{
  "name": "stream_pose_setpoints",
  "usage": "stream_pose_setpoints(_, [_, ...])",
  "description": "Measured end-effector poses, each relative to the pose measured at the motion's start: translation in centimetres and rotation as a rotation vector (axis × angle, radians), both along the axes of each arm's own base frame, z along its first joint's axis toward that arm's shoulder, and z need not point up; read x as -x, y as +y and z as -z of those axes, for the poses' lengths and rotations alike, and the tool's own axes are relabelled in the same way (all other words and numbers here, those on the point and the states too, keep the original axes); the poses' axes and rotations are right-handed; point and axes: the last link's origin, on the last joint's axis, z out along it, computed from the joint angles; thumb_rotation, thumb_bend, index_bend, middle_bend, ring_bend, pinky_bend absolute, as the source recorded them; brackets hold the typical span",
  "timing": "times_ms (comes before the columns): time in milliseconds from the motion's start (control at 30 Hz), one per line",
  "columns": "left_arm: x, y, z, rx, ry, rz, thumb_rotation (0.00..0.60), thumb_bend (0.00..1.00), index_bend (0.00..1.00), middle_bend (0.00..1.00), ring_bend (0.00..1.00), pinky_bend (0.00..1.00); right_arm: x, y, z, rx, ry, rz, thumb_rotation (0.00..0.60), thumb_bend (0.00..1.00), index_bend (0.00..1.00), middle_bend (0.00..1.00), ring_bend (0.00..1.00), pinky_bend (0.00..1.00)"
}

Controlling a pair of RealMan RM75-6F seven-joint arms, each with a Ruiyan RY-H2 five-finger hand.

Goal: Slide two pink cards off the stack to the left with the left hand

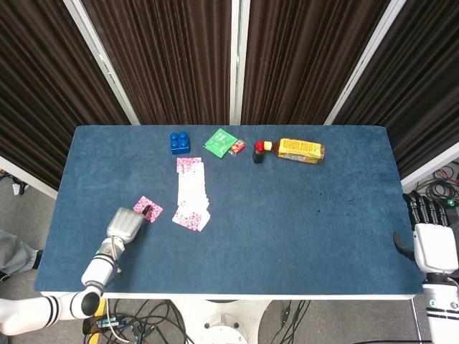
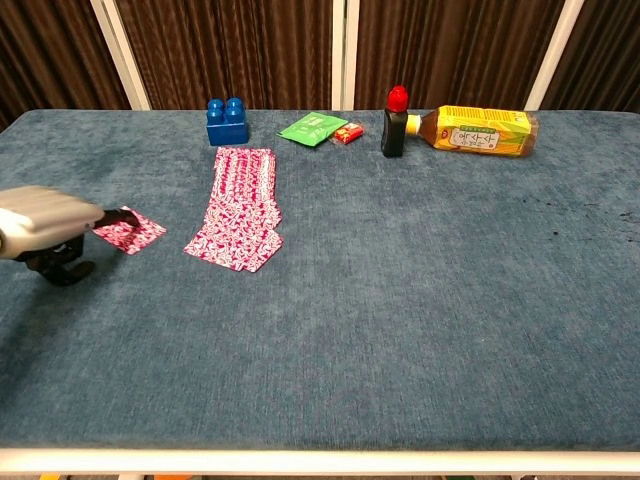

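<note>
A fanned stack of pink patterned cards [image 1: 191,195] [image 2: 240,205] lies left of the table's middle. To its left, apart from it, a separate pink card [image 1: 150,208] [image 2: 133,231] lies flat; I cannot tell whether another card sits under it. My left hand [image 1: 125,223] [image 2: 45,222] rests low at the table's left, a fingertip pressing on that card's middle. My right hand [image 1: 430,244] hangs off the table's right edge with its fingers apart, holding nothing.
Along the back of the blue table [image 1: 323,215] stand a blue block [image 1: 180,142] [image 2: 227,121], a green packet [image 1: 221,141] [image 2: 313,127], a small red packet [image 1: 237,147], a dark red-capped bottle [image 1: 259,151] [image 2: 394,122] and a yellow bottle on its side [image 1: 300,150] [image 2: 478,129].
</note>
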Motion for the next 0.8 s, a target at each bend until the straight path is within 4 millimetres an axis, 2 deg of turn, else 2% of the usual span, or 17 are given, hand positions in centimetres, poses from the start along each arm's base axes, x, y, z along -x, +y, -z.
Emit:
stream_pose_setpoints(167, [0.1,0.5,-0.6,-0.033,-0.006,-0.013,0.600,0.51,0.11,0.91,0.90,0.88,-0.1,0.0,-0.2,0.007,0.002,-0.002,0.600,0.30,0.00,0.00,0.00,0.00])
stream_pose_setpoints(433, [-1.5,0.6,-1.1,-0.107,-0.032,0.063,0.600,0.52,0.11,0.91,0.89,0.87,0.1,0.0,0.0,0.001,-0.002,0.002,0.600,0.30,0.00,0.00,0.00,0.00])
stream_pose_setpoints(633, [-2.8,-0.9,-0.1,-0.035,-0.081,0.111,0.600,0.52,0.11,0.91,0.89,0.87,0.4,-0.2,-0.3,0.014,0.004,0.006,0.600,0.30,0.00,0.00,0.00,0.00])
stream_pose_setpoints(800, [-3.6,-2.9,1.8,0.048,-0.110,0.164,0.600,0.52,0.11,0.91,0.89,0.87,0.4,-0.2,-0.1,0.012,0.006,-0.001,0.600,0.30,0.00,0.00,0.00,0.00])
